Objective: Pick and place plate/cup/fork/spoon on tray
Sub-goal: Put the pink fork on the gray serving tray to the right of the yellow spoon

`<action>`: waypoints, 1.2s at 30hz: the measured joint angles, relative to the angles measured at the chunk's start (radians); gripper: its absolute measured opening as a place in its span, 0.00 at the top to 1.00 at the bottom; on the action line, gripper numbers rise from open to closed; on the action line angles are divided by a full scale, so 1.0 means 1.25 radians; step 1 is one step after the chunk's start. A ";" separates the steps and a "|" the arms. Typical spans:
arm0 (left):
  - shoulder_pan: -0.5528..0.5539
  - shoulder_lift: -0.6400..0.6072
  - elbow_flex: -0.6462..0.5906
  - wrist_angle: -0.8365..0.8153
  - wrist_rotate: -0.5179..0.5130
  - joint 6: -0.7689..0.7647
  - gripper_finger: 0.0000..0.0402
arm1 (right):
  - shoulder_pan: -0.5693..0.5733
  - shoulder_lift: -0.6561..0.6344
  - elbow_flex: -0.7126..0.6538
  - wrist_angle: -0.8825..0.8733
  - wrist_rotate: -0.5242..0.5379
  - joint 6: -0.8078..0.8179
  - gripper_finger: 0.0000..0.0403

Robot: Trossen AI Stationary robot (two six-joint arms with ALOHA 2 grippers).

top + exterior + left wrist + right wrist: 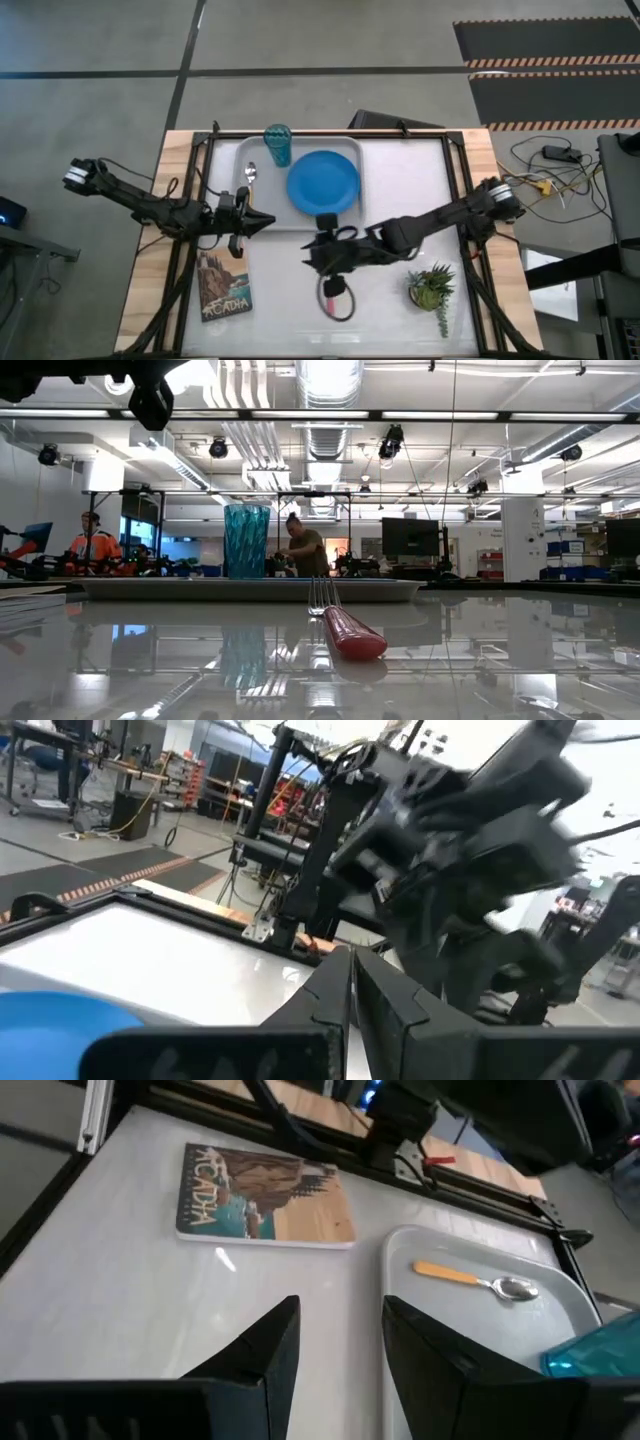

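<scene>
The fork (331,292) lies on the counter (400,300) outside the tray (262,222), just toward 6 o'clock from the right pincer (322,262), long axis 12-to-6; its fingers stand narrowly parted, holding nothing

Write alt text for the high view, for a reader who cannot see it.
Seen from above, a grey tray on a white table holds a blue plate, a teal cup and a spoon. The fork lies on the table below it, near the right pincer. The left pincer sits at the tray's front edge, above a book; a potted plant stands right.
</scene>
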 joint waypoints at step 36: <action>-0.098 0.495 0.239 0.131 -0.056 -0.355 1.00 | 0.018 -0.794 -0.951 0.649 -0.007 -0.152 0.67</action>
